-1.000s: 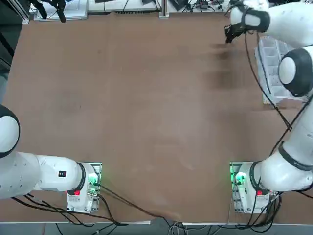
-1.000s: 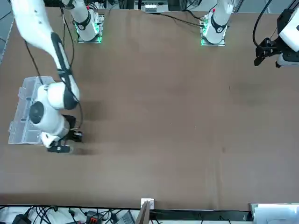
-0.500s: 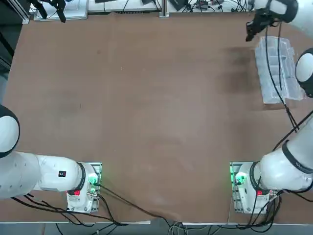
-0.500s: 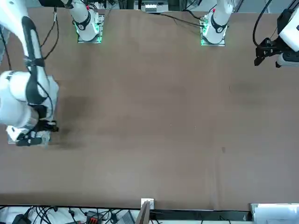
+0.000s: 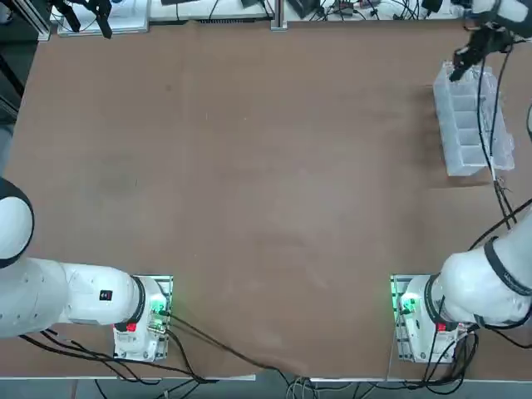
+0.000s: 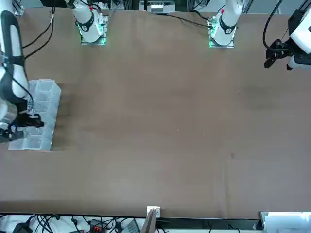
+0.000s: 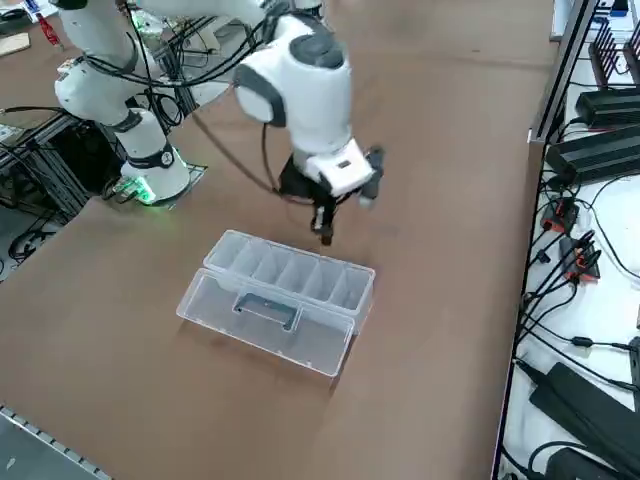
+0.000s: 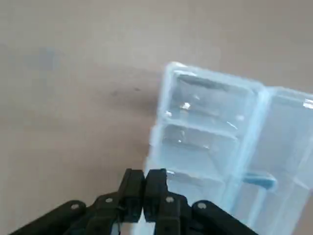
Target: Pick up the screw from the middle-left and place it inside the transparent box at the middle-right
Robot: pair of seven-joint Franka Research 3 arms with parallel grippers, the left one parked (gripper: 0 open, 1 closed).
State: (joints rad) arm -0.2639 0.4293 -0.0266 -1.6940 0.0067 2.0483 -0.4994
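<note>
The transparent box (image 5: 470, 125) lies at the table's right edge, a clear tray with a row of small compartments (image 7: 290, 272) and its lid (image 7: 265, 315) folded open beside them. My right gripper (image 5: 455, 73) hangs a little above the far end of the compartment row, fingers pointing down. In the right side view the right gripper (image 7: 324, 236) is just over the tray's inner wall. The wrist view shows the right gripper (image 8: 144, 177) shut, its black pads pressed together over the transparent box (image 8: 210, 122). The screw does not show in any view.
The right arm's base (image 5: 416, 316) and the parked left arm's base (image 5: 145, 320) stand at the near edge. Cables and black equipment (image 7: 585, 200) run along the strip beyond the table's far edge. A small dark stain (image 6: 232, 156) marks the tabletop.
My right arm has swung right from the bare table beside the transparent box to above it. The fingers have stayed shut throughout.
</note>
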